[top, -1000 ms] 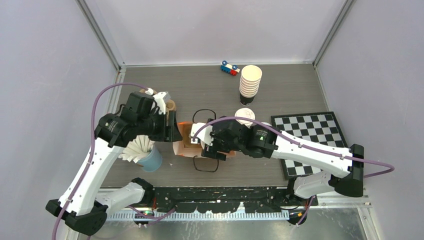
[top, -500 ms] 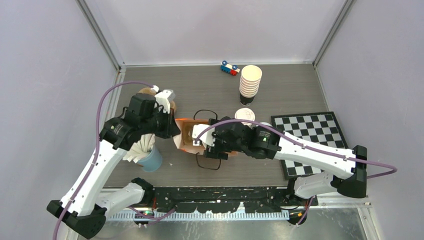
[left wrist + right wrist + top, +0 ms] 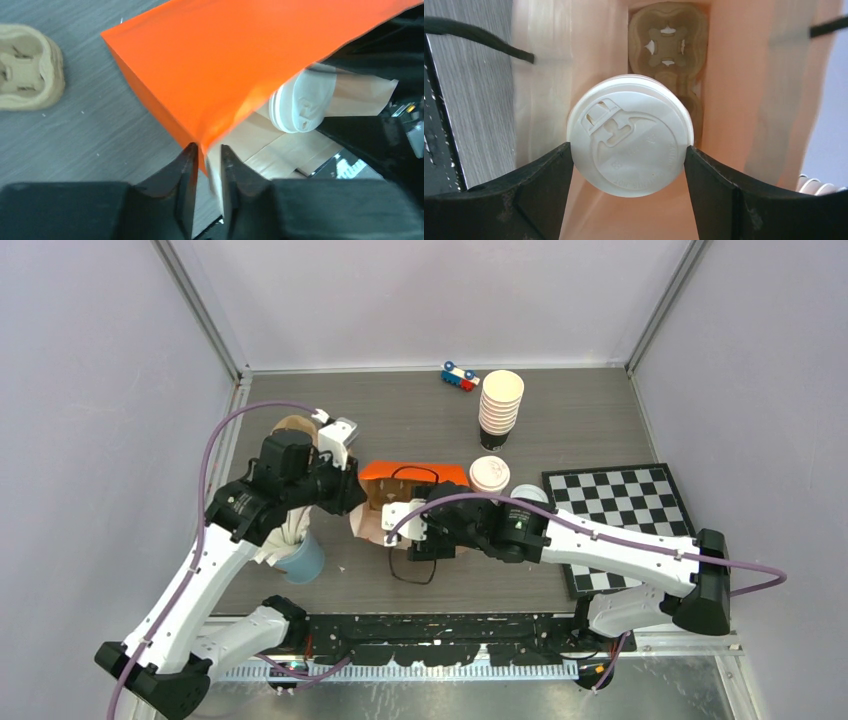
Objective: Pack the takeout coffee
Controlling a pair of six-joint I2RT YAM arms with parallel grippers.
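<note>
The left claw (image 3: 205,160) has just pinched the rim of the orange bag (image 3: 240,60), tipping its mouth open, so the right claw (image 3: 626,160), gripping a lidded cup (image 3: 629,132), can set it inside.

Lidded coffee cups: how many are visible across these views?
2. One lidded cup sits in the right claw inside the orange bag; a second cup stands right of the bag. Others may be hidden.
</note>
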